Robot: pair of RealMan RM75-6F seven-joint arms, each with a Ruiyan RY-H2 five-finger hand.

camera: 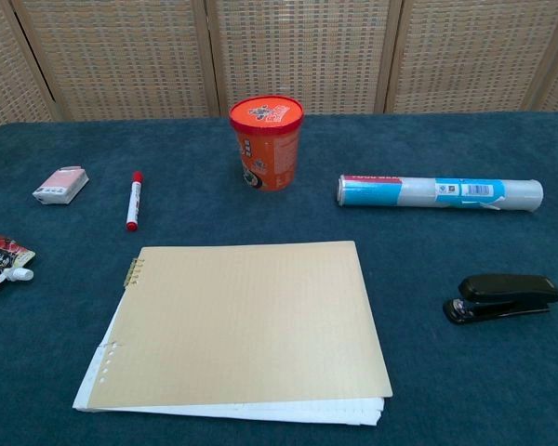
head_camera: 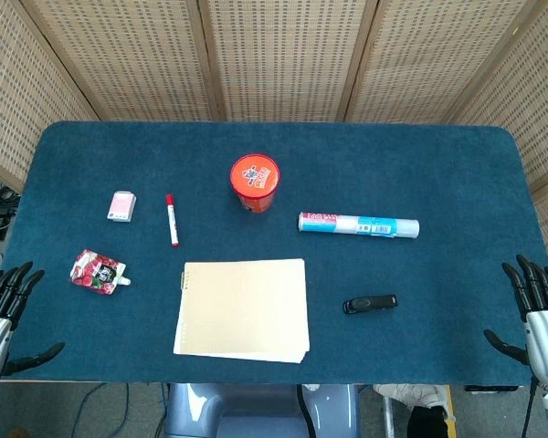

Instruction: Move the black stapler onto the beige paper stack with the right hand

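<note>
We see a desk (head_camera: pixel 420 173) with a dark blue cloth on it. The small black stapler (head_camera: pixel 369 304) lies flat on the cloth, just to the right of the beige paper stack (head_camera: pixel 244 308) but not touching it. In the chest view the stapler (camera: pixel 502 296) lies on its base with its long side across the picture. The paper stack (camera: pixel 246 325) has white sheets showing under its beige top sheet, with punched holes down its left edge.

Behind the stapler lies a long white and blue roll wrapped in clear plastic (head_camera: pixel 358 224). Behind the paper stands a round orange cup with a red lid (head_camera: pixel 255 182). To the left of the cup lies a red and white marker pen (head_camera: pixel 172 220), and next to that a small pink and white pack (head_camera: pixel 121 206). A red and white drink pouch (head_camera: pixel 98 272) lies near the left edge.

Our right hand (head_camera: pixel 534 315) is at the right edge of the desk, well apart from the stapler. Its dark fingers (head_camera: pixel 528 278) are spread wide and hold nothing. Our left hand (head_camera: pixel 2 315) is at the left edge, fingers wide too, holding nothing.
</note>
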